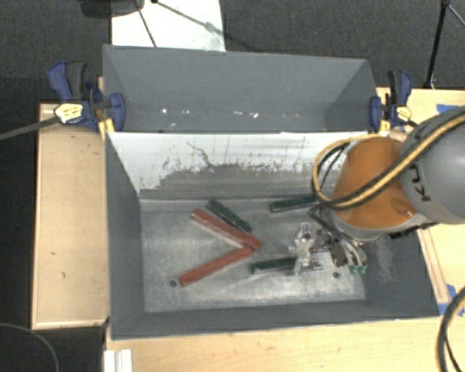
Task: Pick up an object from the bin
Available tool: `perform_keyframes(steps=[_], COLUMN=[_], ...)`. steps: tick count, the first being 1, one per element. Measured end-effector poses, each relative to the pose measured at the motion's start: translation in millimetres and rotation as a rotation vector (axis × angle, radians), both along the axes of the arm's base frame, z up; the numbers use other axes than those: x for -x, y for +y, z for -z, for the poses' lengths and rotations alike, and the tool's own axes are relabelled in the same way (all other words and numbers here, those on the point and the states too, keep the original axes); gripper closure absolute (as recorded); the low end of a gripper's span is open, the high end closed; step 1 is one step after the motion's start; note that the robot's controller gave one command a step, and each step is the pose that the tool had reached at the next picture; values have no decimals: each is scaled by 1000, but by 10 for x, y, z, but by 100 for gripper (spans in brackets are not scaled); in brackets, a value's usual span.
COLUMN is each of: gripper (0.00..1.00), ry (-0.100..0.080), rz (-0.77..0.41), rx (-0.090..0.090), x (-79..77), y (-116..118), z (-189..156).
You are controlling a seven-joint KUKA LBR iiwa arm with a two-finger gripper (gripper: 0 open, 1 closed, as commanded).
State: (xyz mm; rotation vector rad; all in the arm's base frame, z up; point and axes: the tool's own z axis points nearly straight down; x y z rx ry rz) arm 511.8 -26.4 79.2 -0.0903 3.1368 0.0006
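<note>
My gripper [308, 256] hangs low over the right part of the bin floor, its metal fingers pointing down. Just left of the fingertips lies a dark green stick [273, 266], its right end reaching under them. Another dark green stick [291, 203] lies behind the gripper near the back wall. Whether the fingers hold anything is hidden.
Two reddish-brown sticks [226, 230] [215, 267] form a V in the middle of the bin floor, with a third dark green stick [229, 215] lying along the upper one. The arm with its orange cover and cables fills the bin's right side.
</note>
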Motion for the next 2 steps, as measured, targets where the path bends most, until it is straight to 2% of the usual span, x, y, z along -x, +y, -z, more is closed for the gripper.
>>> perform_keyframes(steps=[1,2], gripper=[100,100], ry=[3,-1], rz=[44,-144], rx=[6,3], x=[-567,-176], y=[470,-857], z=[24,-1569])
